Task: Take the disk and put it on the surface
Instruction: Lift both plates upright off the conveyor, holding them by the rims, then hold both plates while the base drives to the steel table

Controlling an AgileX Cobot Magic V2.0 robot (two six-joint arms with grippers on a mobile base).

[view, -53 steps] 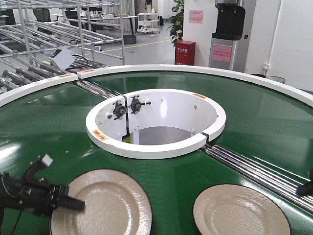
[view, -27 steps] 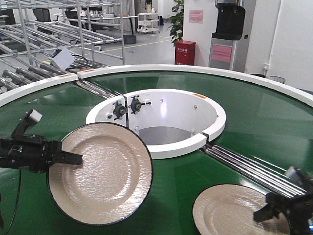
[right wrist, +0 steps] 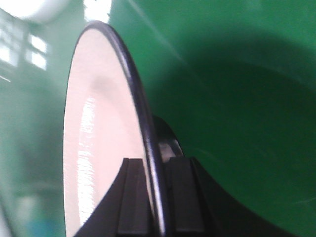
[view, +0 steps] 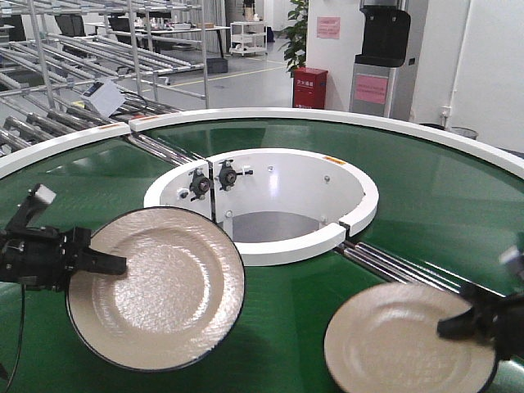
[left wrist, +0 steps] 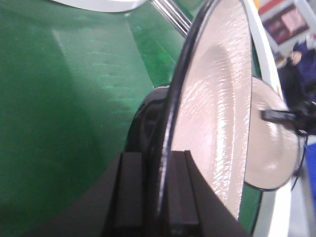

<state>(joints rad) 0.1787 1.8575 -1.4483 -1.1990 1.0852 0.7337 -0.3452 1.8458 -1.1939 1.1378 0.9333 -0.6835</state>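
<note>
Two cream disks with black rims are held tilted above the green conveyor belt [view: 409,196]. My left gripper [view: 115,264] is shut on the left edge of the left disk [view: 164,286]; in the left wrist view its rim runs between the gripper [left wrist: 155,192] fingers, with the disk [left wrist: 212,108] edge-on. My right gripper [view: 449,327] is shut on the right edge of the right disk [view: 393,344], and the right wrist view shows the gripper [right wrist: 157,192] clamping the disk [right wrist: 94,133] rim. The surface is in view.
A white ring [view: 262,246] walls the round opening in the belt's middle. Metal rollers [view: 401,274] cross the belt between the ring and the right disk. The white outer rim [view: 327,119] curves behind, with metal racks [view: 74,49] beyond at the back left.
My left gripper has lifted its disk off the belt, tilted it, then shifted it left. My right gripper came in, closed on the right disk's edge and raised it.
</note>
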